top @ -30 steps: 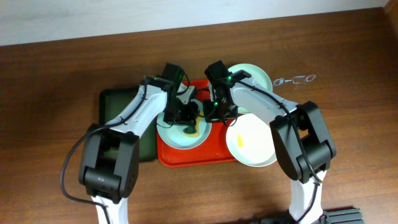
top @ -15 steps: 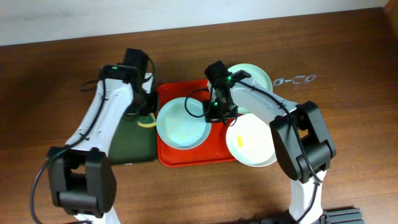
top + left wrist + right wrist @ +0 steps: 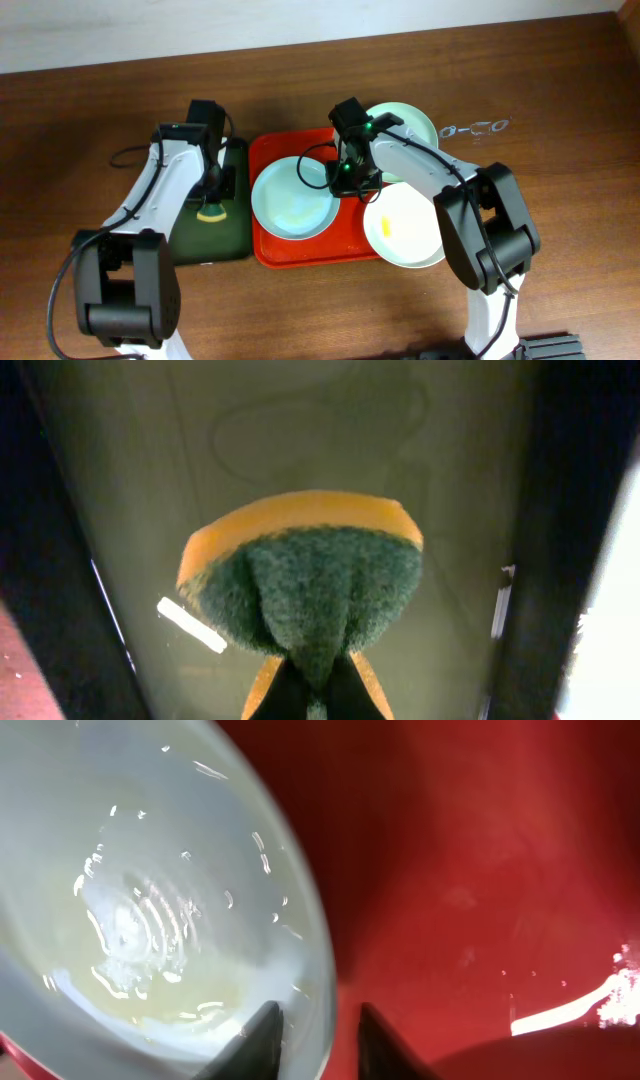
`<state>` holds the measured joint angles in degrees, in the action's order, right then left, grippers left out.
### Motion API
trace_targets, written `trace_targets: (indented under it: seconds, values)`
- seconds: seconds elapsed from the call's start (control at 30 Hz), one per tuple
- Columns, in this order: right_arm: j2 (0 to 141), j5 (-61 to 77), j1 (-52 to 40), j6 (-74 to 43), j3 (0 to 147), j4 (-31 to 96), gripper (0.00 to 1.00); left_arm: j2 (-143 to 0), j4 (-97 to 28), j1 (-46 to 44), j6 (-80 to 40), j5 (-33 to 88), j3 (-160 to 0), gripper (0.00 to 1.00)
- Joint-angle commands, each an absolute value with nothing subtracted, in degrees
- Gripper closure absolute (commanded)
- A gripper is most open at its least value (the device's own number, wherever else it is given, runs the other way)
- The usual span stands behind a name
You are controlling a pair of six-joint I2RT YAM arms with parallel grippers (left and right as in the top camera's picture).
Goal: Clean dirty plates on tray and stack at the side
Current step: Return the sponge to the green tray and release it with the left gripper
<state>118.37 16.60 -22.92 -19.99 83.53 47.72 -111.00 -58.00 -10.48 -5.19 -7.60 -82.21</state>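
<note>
Three plates (image 3: 293, 198), one red tray (image 3: 345, 243), left gripper (image 3: 310, 685) pinching one sponge (image 3: 305, 575), right gripper (image 3: 322, 1038) slightly parted astride plate rim.

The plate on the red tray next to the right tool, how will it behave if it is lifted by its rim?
Probably slippery: the plate shines with wet streaks and droplets. Likely stiff, since its thin rim shows a clean curve between the fingers of the right tool. It may slide easily on the glossy tray if pushed.

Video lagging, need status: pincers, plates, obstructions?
Left pincer shut on sponge over green tray. Right pincer open astride plate rim, red tray. Two more plates beside it.
</note>
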Motion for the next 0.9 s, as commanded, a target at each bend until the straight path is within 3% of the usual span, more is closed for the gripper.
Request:
trace_targets:
  seconds: [0.0, 0.37, 0.4, 0.43, 0.57, 0.6, 0.67, 0.77, 0.87]
  values:
    - [118.5, 17.4, -23.5, -19.7, 83.4, 47.7, 0.61, -109.7, -54.0, -8.3, -5.6, -9.1, -76.7, 1.0]
    - [118.5, 16.9, -23.5, -19.7, 82.6, 47.3, 0.6, -109.7, -49.9, -3.9, -2.7, -2.2, -73.4, 0.97]
    - [118.5, 16.7, -23.5, -19.7, 82.5, 47.2, 0.6, -109.7, -49.9, -3.9, -2.7, -2.2, -73.4, 0.9]
    - [118.5, 15.9, -23.5, -19.8, 82.3, 46.9, 0.61, -109.5, -50.7, -3.9, -3.8, -1.6, -74.0, 0.73]
    - [118.5, 15.8, -23.6, -19.8, 82.3, 46.6, 0.66, -106.6, -55.4, -3.2, -5.1, -1.0, -80.5, 0.51]
    - [118.5, 15.8, -23.6, -19.8, 82.3, 46.6, 0.67, -105.1, -55.7, -3.0, -6.2, -0.8, -82.0, 0.3]
    - [118.5, 15.8, -23.6, -19.8, 82.3, 46.6, 0.76, -102.2, -55.5, -2.9, -6.9, -0.8, -84.4, 0.01]
    - [118.5, 15.8, -23.6, -19.8, 82.3, 46.4, 0.96, -98.6, -55.3, -2.1, -7.7, -1.3, -86.7, 0.01]
    - [118.5, 15.2, -23.6, -19.8, 82.1, 46.2, 0.96, -97.3, -55.1, 1.0, -9.8, -1.5, -86.7, 0.01]
